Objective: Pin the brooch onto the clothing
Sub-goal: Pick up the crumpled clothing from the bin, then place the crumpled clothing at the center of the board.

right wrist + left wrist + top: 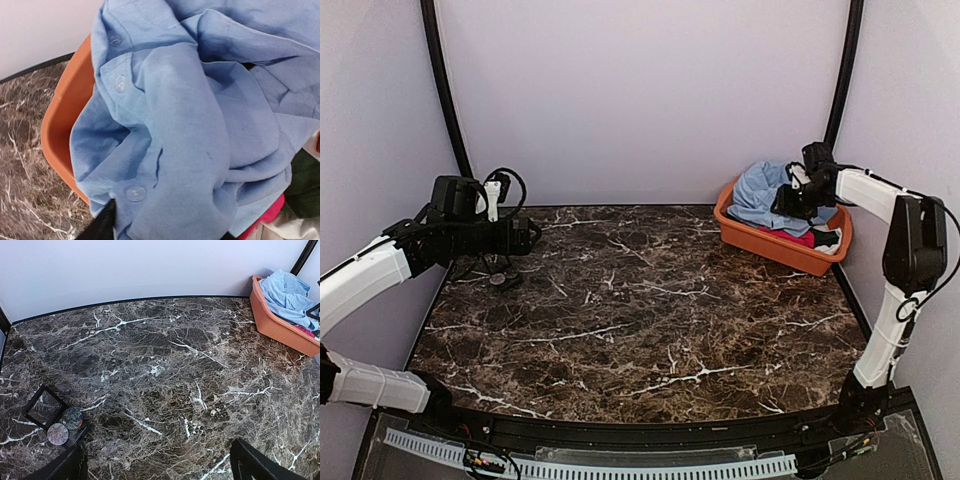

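Brooch, one small dark round disc [72, 418], lies on the brown marble table [165, 370] beside one paler disc [57, 434] and one black square frame [44, 407]. One light blue button-up shirt [190, 125] is heaped in one orange plastic basin [65, 115]. Left gripper [157, 465]: fingers wide apart, empty; right gripper [798, 203]: on the shirt, grip unclear.

Light blue shirt [200, 140]; orange tub [65, 115]; dark marbled table [160, 365].

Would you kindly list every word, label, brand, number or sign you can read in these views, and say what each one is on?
No readable text stands out in any view.
Buttons on the blue shirt: faint raised marks, too blurred to read.
Two round discs: patterned faces, no legible lettering.
Orange basket: no label visible.
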